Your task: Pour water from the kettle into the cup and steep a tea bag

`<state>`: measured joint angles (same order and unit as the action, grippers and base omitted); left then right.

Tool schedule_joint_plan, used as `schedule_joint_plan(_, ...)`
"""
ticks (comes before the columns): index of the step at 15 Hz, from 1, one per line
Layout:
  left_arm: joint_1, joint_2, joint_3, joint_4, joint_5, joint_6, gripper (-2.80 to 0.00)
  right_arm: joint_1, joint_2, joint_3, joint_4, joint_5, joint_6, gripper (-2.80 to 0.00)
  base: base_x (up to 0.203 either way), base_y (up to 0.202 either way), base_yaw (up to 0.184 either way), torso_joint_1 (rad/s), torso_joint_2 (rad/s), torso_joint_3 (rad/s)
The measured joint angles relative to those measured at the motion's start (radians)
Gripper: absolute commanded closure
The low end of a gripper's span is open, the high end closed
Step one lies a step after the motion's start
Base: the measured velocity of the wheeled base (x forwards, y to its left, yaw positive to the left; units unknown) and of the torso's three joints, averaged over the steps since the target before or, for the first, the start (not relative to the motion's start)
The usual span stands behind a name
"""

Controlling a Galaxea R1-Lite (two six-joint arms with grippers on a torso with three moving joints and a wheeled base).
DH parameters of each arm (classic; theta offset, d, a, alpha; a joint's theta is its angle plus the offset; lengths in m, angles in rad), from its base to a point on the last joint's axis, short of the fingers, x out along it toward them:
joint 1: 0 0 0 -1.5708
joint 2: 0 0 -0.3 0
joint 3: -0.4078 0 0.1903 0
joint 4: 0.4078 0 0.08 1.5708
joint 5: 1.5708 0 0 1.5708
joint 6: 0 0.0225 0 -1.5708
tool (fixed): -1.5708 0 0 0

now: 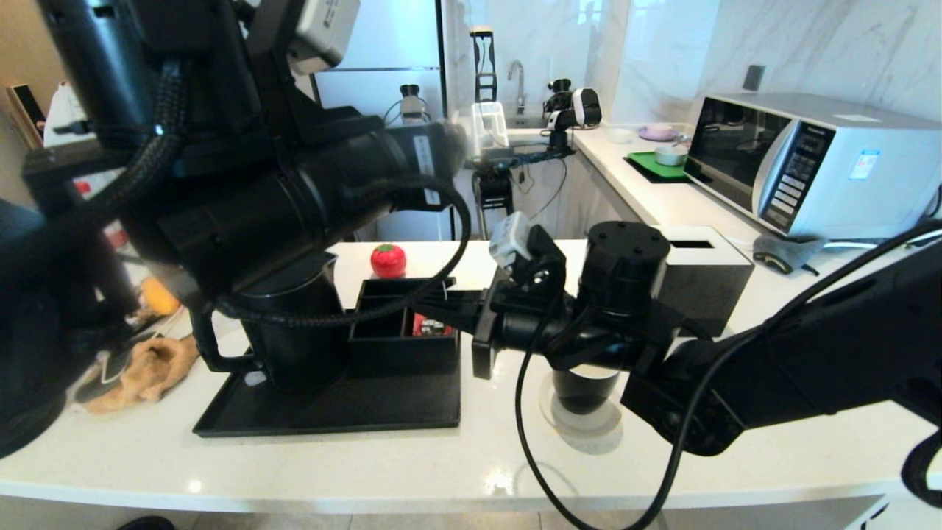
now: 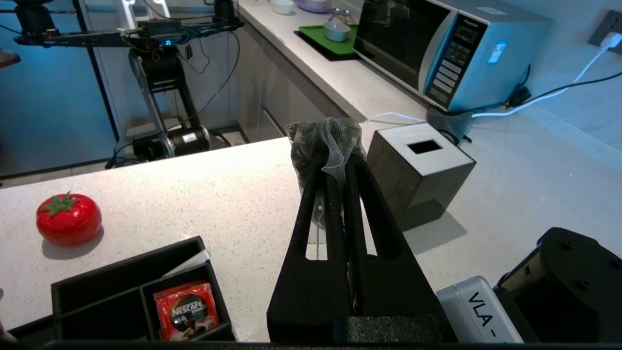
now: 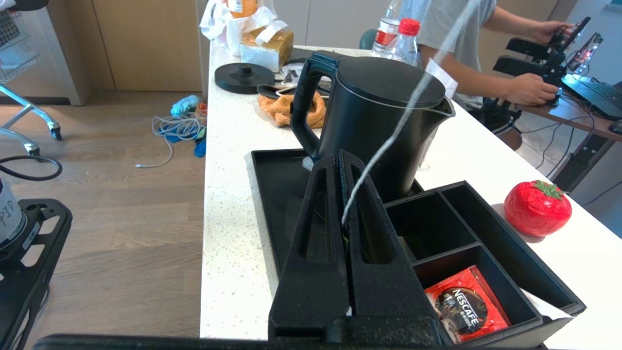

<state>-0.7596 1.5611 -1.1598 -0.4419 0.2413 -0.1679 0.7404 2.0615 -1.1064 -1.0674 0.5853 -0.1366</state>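
Two grippers face you, each with jaws clenched: the left gripper point(image 2: 335, 160) pinches the tea bag point(image 2: 323, 141) above the counter point(image 2: 218, 194), the right gripper point(image 3: 343, 194) nips its string point(image 3: 403, 112) before the kettle point(image 3: 379, 116).

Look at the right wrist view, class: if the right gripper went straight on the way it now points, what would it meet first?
Most likely the kettle. The right gripper, shut on the tea bag's string, points at the kettle's body standing on the black tray; nothing seems to lie between, though depth is hard to judge.
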Motion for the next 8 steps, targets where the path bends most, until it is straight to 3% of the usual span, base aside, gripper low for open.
schedule_joint_plan(8,-0.016,-0.022,0.023,0.003,0.006,0.003,0.00,-0.001,-0.001,-0.005,-0.017,-0.007,0.003,0.00,0.000,0.000,0.000,0.000,0.00,0.000)
